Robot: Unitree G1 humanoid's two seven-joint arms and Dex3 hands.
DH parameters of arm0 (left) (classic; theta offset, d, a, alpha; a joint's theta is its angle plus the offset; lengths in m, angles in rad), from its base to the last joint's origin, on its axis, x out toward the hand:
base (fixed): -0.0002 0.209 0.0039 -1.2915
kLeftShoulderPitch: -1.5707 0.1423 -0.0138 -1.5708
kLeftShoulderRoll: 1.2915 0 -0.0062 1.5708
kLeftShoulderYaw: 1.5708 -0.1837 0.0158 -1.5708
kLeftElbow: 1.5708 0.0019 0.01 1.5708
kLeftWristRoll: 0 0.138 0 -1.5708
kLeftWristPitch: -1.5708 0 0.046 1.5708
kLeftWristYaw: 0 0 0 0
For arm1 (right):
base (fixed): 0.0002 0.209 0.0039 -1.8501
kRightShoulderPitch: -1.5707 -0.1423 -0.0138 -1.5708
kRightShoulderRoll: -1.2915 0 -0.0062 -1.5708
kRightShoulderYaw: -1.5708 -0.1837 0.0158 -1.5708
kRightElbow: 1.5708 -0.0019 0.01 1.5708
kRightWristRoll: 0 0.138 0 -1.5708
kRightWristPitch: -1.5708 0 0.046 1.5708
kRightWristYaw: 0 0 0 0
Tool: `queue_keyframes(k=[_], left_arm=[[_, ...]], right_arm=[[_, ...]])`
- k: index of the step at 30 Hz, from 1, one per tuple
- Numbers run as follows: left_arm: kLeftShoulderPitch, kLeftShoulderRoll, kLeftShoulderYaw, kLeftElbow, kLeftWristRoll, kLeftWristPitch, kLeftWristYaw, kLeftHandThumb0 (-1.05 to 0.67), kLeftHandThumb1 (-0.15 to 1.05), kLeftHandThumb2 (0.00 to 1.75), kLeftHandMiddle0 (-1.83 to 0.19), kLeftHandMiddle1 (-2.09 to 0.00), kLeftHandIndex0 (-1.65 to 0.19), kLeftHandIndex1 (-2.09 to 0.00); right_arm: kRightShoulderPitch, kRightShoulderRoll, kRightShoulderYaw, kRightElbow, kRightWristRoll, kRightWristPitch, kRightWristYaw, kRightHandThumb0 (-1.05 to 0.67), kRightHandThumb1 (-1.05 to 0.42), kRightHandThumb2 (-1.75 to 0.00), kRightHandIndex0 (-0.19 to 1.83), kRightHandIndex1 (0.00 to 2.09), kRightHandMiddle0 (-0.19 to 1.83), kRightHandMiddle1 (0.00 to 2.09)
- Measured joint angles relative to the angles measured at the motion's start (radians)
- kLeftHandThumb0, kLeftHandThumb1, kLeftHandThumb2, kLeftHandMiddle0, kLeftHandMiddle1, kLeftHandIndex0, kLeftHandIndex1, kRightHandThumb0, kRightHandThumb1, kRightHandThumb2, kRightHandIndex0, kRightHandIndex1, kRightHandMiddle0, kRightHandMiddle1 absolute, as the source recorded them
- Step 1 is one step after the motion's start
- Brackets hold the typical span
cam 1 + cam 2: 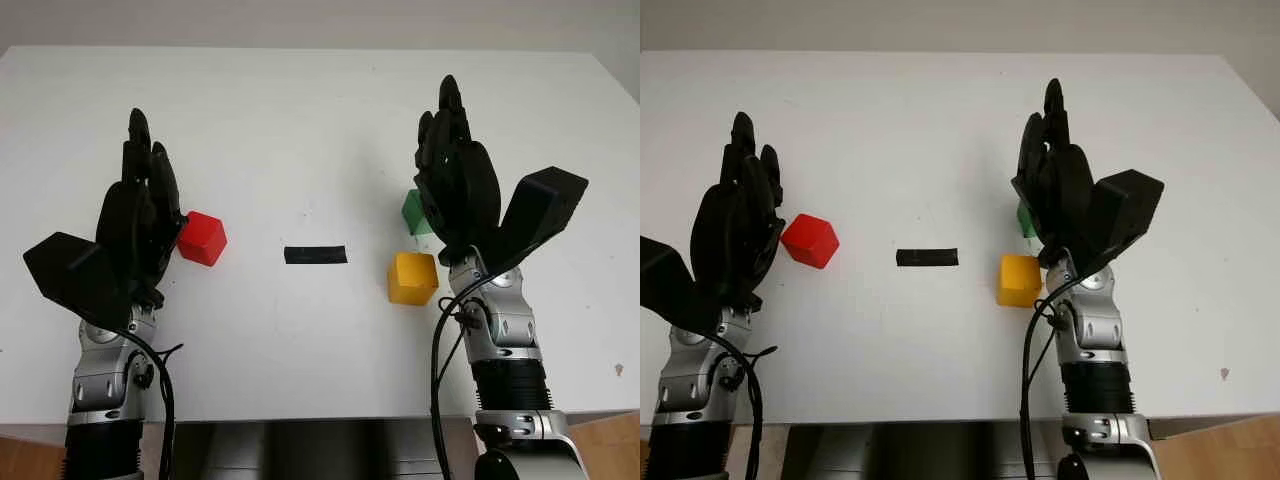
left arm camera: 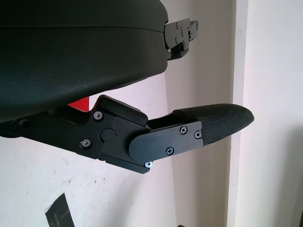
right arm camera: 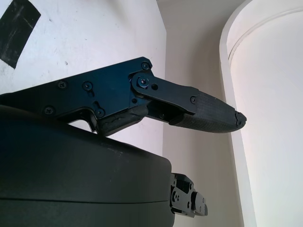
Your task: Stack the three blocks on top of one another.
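Head stereo pair looks forward-down at white desk (image 1: 320, 120), sharing black tape strip (image 1: 315, 254). Wrist cams sit close against each black hand's shell, facing along fingers, over desk.

No text, label, brand, number or sign can be read anywhere in these views. The red block (image 1: 203, 238), the yellow block (image 1: 413, 278), the green block (image 1: 415, 211) and the black tape strip (image 1: 315, 254) on the white table (image 1: 300, 120) all have plain, unmarked faces. The black shells of the left hand (image 1: 140, 215) and right hand (image 1: 455, 180) carry only screws, no lettering.
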Motion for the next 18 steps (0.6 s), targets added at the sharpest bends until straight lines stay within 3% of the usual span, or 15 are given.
queue_keyframes(k=[15, 18], left_arm=[[-0.017, 0.009, -0.002, 0.018, 0.003, 0.008, -0.008, -0.81, 1.05, 0.65, 0.19, 0.00, 0.19, 0.00], [-0.010, 0.053, 0.002, 0.010, 0.014, 0.010, -0.034, -0.67, 1.05, 0.45, 0.08, -0.07, 0.09, -0.06]], right_arm=[[-0.027, -0.019, -0.008, 0.032, 0.009, 0.002, 0.046, -0.75, -1.05, -0.70, -0.19, 0.00, -0.19, 0.00], [-0.028, -0.040, -0.018, 0.031, 0.022, 0.002, 0.077, -0.77, -1.05, -0.69, -0.19, 0.00, -0.19, 0.00]])
